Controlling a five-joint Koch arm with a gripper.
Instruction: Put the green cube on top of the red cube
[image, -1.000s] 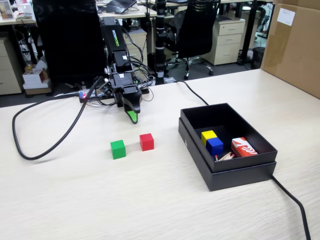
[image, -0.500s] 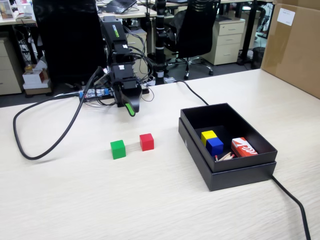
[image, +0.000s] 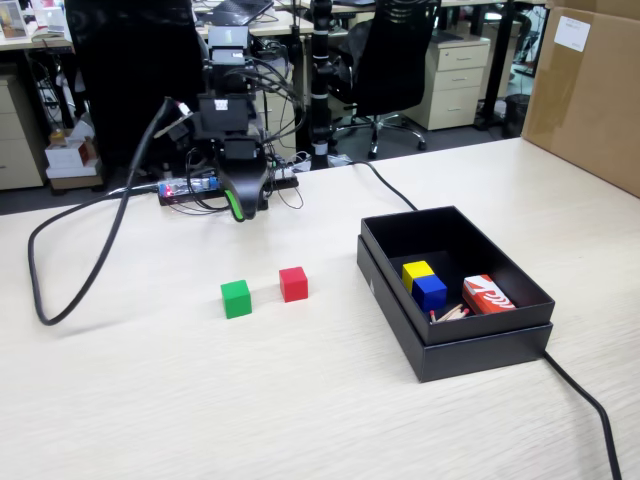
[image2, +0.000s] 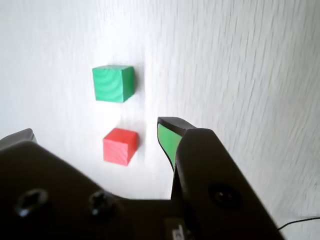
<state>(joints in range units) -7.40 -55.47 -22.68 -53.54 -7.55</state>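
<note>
The green cube sits on the pale wooden table, with the red cube a short way to its right in the fixed view; the two are apart. My gripper hangs above the table behind both cubes, touching neither. In the wrist view the red cube lies between the spread jaws and well below them, and the green cube lies beyond it. The gripper is open and empty; its green-padded fingertip shows at the right.
An open black box stands on the right, holding a yellow cube, a blue cube and a red-and-white carton. A black cable loops at the left. A cardboard box stands at the far right.
</note>
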